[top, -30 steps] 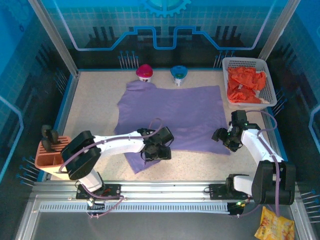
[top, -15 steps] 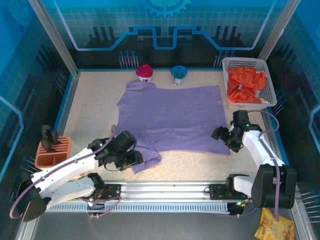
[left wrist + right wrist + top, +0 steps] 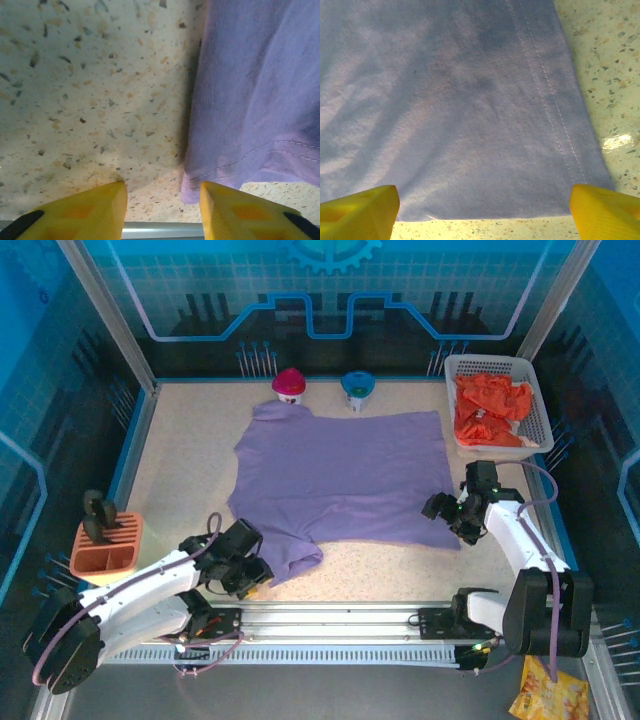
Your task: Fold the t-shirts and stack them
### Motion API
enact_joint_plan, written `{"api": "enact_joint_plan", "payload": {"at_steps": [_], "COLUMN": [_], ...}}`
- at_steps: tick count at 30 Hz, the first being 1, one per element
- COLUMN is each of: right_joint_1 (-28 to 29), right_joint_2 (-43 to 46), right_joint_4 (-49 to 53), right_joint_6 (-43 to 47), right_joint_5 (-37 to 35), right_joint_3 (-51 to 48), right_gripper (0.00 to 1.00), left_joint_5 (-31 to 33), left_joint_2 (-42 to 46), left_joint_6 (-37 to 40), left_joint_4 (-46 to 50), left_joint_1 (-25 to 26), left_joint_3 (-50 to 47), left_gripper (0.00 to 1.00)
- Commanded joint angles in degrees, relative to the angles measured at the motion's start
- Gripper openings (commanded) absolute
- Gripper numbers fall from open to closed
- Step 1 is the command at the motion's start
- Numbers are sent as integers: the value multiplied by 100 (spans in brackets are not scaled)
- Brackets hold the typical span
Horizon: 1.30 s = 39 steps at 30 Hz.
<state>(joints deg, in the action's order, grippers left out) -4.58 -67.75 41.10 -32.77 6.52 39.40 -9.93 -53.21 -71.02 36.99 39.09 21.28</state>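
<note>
Since a second ago, the left jaws are seen withdrawn from above the near sleeve of the lavender t-shirt (image 3: pixel 340 475) to a spot at that sleeve's outer edge, and the gap between them is narrowed. The sleeve itself is found drawn in and bunched into a rounder flap. The right jaws are kept at the same near corner of the shirt and are spread somewhat wider than before.

The left jaws are held apart, nothing being clamped. In the left wrist view the two yellow fingers (image 3: pixel 90 210) are seen low over the speckled table (image 3: pixel 75 100), and the stitched hem corner of the lavender t-shirt (image 3: pixel 250 100) is laid just ahead of the right-hand finger, its tip reaching slightly into the gap.

The right jaws are held wide apart. In the right wrist view the shirt's corner (image 3: pixel 445 100), with its double-stitched hem, is spanned by the two fingers (image 3: pixel 360 207), and the cloth is not gripped.

One lavender t-shirt is counted, spread flat between the two sets of jaws. The orange-red t-shirts (image 3: pixel 488 410) are heaped in one white basket (image 3: pixel 540 415) well beyond the right jaws; their number cannot be told. Also counted are one pink-topped object (image 3: pixel 290 383), one blue-topped object (image 3: pixel 357 387), one orange holder (image 3: pixel 105 548) and one yellow snack bag (image 3: pixel 545 690).
</note>
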Motion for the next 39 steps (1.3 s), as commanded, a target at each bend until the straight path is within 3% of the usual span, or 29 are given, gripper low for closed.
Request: {"api": "enact_joint_plan", "payload": {"at_steps": [1, 10, 19, 23, 29, 35, 39], "right_joint_1": [-79, -86, -111, -185, -292, -116, 11], "right_joint_2": [-15, -70, -55, 46, -59, -129, -173], "right_joint_4": [65, 15, 138, 406, 498, 123, 317], "right_joint_6": [-36, -10, 17, -89, -265, -743, -822], "right_joint_5": [111, 139, 59, -326, -7, 315, -31], "right_joint_3": [-15, -40, -29, 46, -53, -574, -601], "right_gripper": [89, 88, 89, 94, 92, 85, 84], "left_joint_5": [-157, -234, 30, 362, 612, 782, 750], "left_joint_2": [-112, -510, -376, -538, -877, -1094, -1124], "left_joint_6": [-171, -215, -6, 991, 2361, 3172, 3497], "left_joint_4": [-749, -1166, -530, 511, 1177, 1363, 1401], "left_joint_1": [-16, -16, -81, -577, -1686, -2357, -2617], "left_joint_3": [-54, -10, 51, 856, 1889, 2437, 2628], "left_gripper": [40, 38, 15, 0, 0, 0, 0]}}
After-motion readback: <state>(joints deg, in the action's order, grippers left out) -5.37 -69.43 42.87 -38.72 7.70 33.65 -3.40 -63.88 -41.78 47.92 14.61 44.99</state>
